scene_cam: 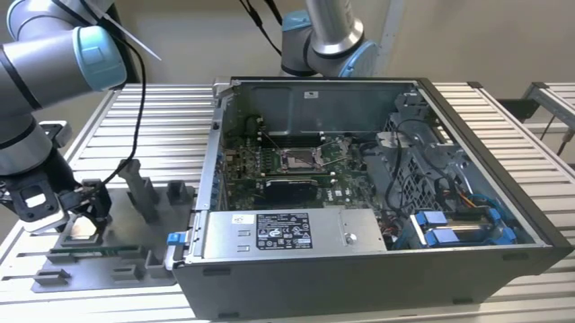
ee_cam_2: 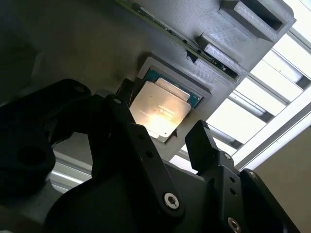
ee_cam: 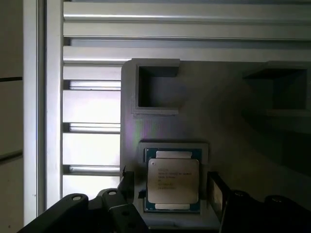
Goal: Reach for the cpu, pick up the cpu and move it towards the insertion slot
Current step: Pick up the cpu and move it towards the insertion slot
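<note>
Cpu (ee_cam: 172,180): lies flat in a recess of the grey fixture (ee_cam: 228,131) on the desk (scene_cam: 153,128), at the exterior view's left.
Gripper (ee_cam: 171,187): directly over the cpu, fingers (ee_cam: 216,194) spread, one at either side of it.
Insertion slot (scene_cam: 298,158): inside the open computer case (scene_cam: 359,276), well apart from the cpu.

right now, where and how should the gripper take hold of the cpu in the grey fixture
Pinch the cpu by its two opposite side edges, coming straight down from above. It lies flat, face up in a recess of the grey fixture, so its face offers no hold; the open gripper straddles those edges.
</note>
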Tool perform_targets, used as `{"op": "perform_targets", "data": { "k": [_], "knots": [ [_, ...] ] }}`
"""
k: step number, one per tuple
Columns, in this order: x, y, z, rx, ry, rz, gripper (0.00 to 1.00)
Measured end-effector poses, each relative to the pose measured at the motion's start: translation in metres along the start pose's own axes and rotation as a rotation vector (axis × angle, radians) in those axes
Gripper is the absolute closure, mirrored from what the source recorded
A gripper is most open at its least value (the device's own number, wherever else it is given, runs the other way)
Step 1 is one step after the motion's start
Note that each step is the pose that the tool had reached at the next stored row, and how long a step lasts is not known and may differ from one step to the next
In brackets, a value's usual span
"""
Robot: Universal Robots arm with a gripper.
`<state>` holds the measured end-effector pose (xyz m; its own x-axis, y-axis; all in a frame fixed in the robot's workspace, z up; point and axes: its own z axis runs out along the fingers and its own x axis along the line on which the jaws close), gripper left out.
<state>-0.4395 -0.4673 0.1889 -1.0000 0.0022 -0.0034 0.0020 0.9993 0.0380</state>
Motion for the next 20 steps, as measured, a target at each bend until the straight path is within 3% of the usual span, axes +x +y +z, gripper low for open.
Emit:
{"op": "perform_targets", "data": {
  "k": [17,18,20],
  "knots": [
    [-0.0004,-0.0001,0.0023,0.0000,-0.0006,0.000,0.00],
    [-0.0004,-0.0001,0.0023,0.0001,-0.0005,0.000,1.00],
    [-0.0004,-0.0001,0.0023,0.0001,-0.0004,0.000,1.00]
  ]
}}
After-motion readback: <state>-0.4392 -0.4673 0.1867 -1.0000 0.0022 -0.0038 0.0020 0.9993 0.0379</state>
